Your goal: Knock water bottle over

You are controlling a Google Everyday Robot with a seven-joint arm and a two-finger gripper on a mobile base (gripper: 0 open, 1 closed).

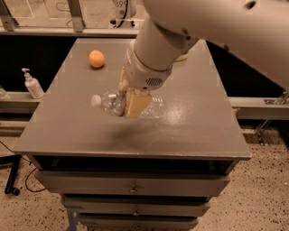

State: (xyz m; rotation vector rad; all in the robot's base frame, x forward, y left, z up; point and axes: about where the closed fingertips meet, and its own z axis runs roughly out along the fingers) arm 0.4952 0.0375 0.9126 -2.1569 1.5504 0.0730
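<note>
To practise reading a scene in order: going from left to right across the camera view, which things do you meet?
Pump-dispenser bottle → orange → end effector near the middle of the view, shut on the sideways water bottle.

Robot arm (216, 22): smooth, rounded cream-white shell in thick tubular sections. One small dark round mark (249, 5) sits on the broad upper section at far right. The cylindrical forearm ends in a white drum-shaped wrist housing (144, 74) bearing an oval patch of fine perforations (154, 82). The two-finger pincer (129, 95), below the housing and over the middle of the flat grey table (194, 113), has flat, slab-like tan fingers (135, 103). No cables or lettering are discernible.
</note>
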